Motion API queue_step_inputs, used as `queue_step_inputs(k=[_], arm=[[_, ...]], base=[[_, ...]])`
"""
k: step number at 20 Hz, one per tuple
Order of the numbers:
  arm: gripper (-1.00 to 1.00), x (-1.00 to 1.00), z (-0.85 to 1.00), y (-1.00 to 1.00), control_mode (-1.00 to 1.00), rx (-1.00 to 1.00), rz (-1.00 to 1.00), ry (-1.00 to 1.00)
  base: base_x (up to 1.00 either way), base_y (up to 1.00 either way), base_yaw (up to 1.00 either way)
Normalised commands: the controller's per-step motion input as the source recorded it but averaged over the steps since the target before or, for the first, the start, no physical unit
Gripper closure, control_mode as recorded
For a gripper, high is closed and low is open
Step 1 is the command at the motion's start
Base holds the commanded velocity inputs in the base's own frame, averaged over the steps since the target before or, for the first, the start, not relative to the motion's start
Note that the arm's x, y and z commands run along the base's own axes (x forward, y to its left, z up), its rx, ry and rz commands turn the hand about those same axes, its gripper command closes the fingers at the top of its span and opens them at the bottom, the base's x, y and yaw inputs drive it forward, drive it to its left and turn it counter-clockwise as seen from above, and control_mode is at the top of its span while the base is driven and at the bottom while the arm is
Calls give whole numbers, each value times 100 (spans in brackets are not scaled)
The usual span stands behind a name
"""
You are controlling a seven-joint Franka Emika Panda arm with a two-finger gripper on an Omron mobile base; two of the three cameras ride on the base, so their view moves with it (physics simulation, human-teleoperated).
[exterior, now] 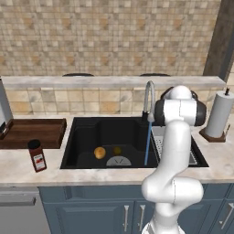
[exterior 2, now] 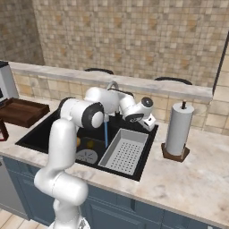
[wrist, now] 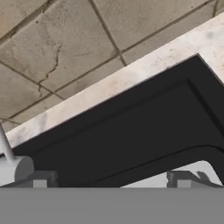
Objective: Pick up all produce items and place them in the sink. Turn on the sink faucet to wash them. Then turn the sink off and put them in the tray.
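Water runs from faucet (exterior: 149, 98) into sink (exterior: 87, 137); orange-yellow fruit (exterior: 99, 152) and olive-brown fruit (exterior: 117, 150) near drain (exterior: 119, 161). Gripper (wrist: 111, 179) open, empty, over sink's back corner.

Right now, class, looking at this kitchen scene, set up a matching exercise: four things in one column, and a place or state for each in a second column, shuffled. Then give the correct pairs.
Column 1
1. orange-yellow fruit
2. jar
3. faucet
4. paper towel roll

Column 2
A. upright on the counter right of the sink
B. running a blue stream of water
C. on the basin floor near the drain
D. standing on the counter in front of the tray

Pairs: 1-C, 2-D, 3-B, 4-A
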Motion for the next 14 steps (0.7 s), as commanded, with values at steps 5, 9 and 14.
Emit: queue_step_inputs(k=[5,9,14], arm=[[-100,27,0,0,-100,0,0,0],[-100,39,-2,0,-100,0,0,0],[-100,37,-9,0,-100,0,0,0]], base=[[0,0,0],[0,0,0],[0,0,0]])
